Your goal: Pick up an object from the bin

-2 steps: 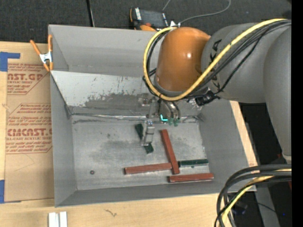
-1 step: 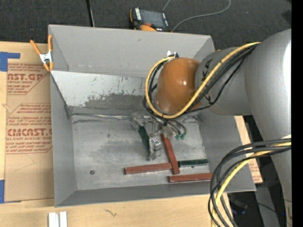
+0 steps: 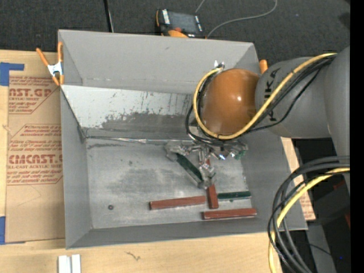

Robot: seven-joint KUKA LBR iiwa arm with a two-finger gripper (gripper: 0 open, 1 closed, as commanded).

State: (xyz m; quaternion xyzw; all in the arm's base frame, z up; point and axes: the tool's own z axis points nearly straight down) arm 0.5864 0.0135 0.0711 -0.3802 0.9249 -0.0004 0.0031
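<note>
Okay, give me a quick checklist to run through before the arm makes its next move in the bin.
1. The gripper is down inside the bin, right of middle: ok.
2. A thing within reach: the dark green stick lies slanted right at it: ok.
3. Stick actually held: cannot tell.
4. Space around the stick: the short brown bar lies close below: not ok.
5. The long brown bar lies apart, nearer the front: ok.
</note>
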